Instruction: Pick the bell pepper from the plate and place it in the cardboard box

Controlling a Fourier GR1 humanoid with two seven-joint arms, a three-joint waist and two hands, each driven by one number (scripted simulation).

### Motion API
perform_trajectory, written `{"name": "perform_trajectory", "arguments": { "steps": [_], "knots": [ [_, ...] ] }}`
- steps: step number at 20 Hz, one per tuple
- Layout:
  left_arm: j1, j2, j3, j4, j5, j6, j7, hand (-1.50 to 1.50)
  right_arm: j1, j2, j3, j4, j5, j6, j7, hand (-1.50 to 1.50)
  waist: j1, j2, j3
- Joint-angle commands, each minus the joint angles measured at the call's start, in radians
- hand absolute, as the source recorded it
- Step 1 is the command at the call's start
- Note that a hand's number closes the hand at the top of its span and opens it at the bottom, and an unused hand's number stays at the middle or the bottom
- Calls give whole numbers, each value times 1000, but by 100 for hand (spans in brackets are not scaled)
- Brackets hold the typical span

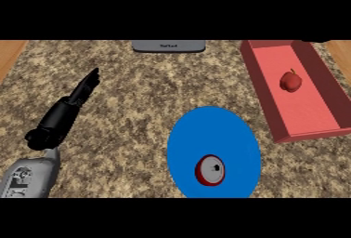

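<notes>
Left hand [86,86]: seen at the view's left above the speckled counter [130,107]; fingers are held straight and close together, pointed toward the far right; nothing is held.
Left forearm [31,176]: brought in from the lower left corner and angled up and rightward.
Bell pepper [291,81]: red, found inside the cardboard box [305,135], in its far half, apart from the walls; its long axis is set roughly along the box's length, stem pointed to the far end.
Cardboard box: pinkish red, open-topped, placed at the right, just beyond the plate.
Plate [205,130]: blue; a small red-rimmed round item [210,170] is seen near its front edge.
</notes>
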Motion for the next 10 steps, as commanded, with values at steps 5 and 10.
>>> {"name": "perform_trajectory", "arguments": {
  "steps": [5,10],
  "knots": [
    [15,11,13,-22,2,-2,3,0,83,10,-293,-132,-285,-255,-147,-150,-6,-1,-2],
    [18,-16,-17,-58,-20,11,42,0,192,5,-343,-196,-382,-258,-264,-150,-7,-1,-3]
  ]
}}
